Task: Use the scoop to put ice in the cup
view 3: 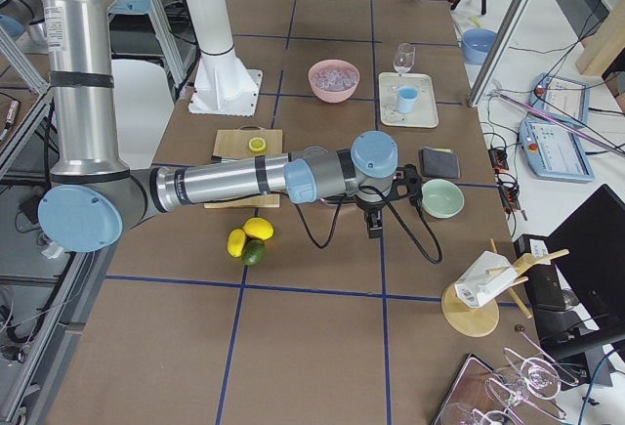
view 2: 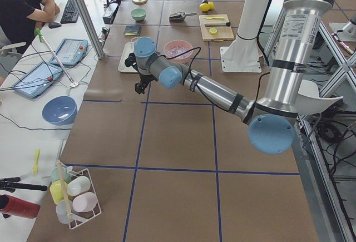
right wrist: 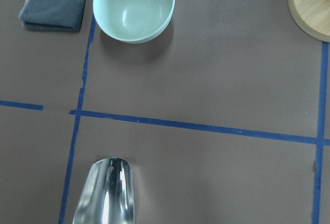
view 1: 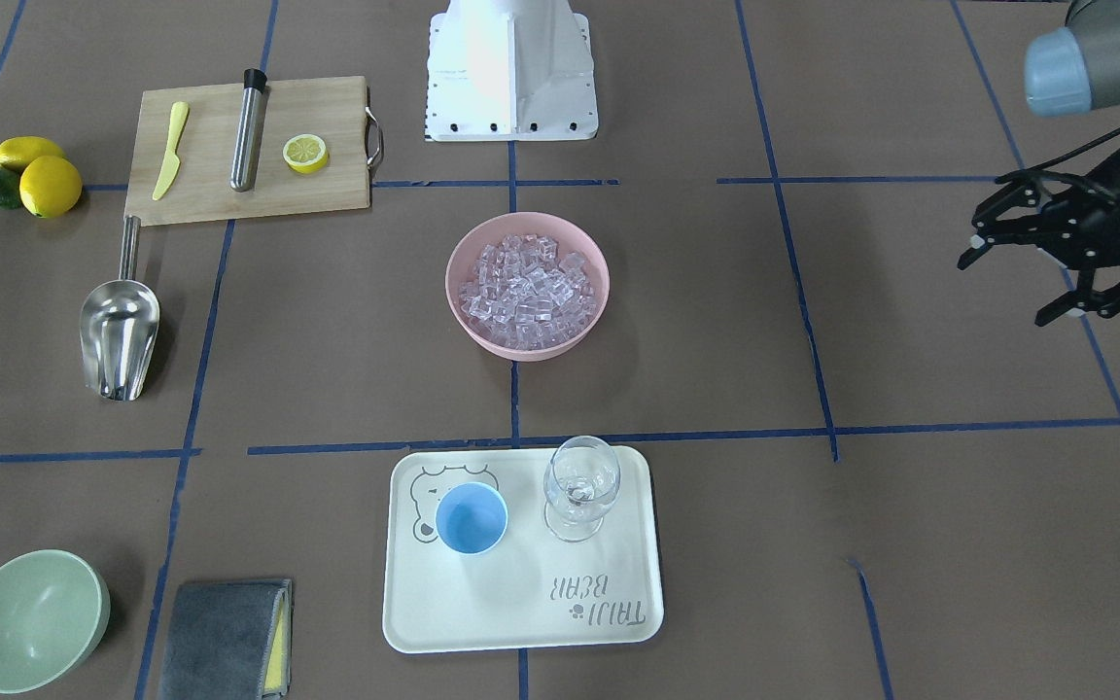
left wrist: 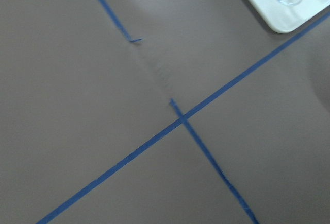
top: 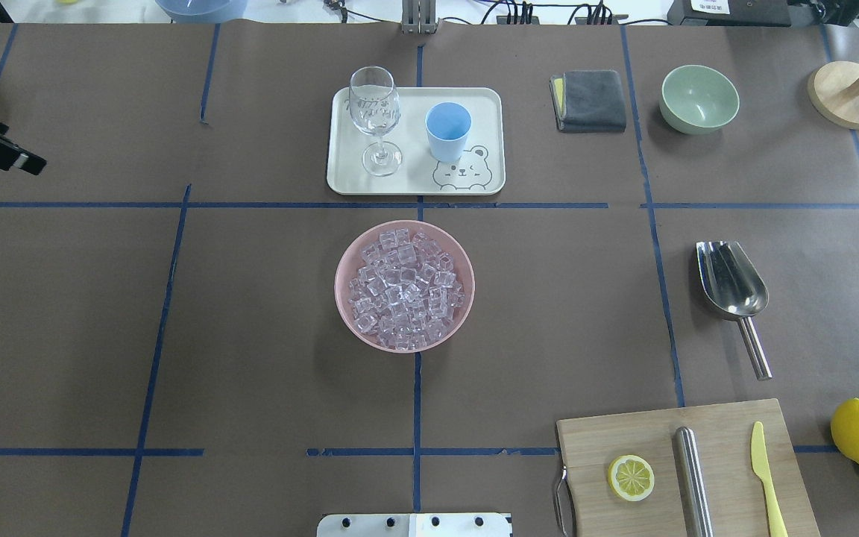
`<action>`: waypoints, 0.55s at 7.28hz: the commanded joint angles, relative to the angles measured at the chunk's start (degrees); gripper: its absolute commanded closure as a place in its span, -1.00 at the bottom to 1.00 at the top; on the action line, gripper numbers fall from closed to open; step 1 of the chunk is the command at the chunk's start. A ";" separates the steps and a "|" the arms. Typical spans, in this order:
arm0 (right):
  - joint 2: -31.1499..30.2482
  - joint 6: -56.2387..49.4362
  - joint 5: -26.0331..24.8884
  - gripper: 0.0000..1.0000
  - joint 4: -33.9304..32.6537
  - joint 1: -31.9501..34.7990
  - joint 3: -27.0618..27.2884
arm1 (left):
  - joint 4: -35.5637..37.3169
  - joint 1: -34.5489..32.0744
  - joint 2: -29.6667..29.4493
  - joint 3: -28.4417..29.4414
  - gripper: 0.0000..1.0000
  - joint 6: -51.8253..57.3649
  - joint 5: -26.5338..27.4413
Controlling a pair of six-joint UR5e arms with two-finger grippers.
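Two arms, nothing held: left gripper hangs at the front view's right edge, jaws spread wide and empty. The right gripper shows only from the side, so its jaws can't be told.

Risks, my guess: the scoop has a thin rod handle lying flat on the table, which could slip or twist in a pinch. The wine glass stands just beside the cup, so a loose pour might scatter ice or knock it.

Scoop sits right of centre in the overhead view, long axis near-vertical, mouth toward the top, handle toward the bottom.

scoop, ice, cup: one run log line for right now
scoop: lying ungripped | ice: in pink bowl | cup: empty, on tray | left gripper: open
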 commanded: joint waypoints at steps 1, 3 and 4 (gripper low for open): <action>0.07 13.66 -7.34 -1.00 0.04 -10.55 5.55 | -5.57 4.54 -0.77 2.25 -1.00 -0.65 -0.52; -0.54 22.53 -7.02 -1.00 0.13 -16.88 7.76 | -5.66 8.41 -4.89 3.85 -1.00 -0.57 -0.18; -0.80 23.10 -7.89 -1.00 0.30 -20.57 7.77 | -5.66 10.00 -5.16 4.02 -1.00 -0.57 -0.09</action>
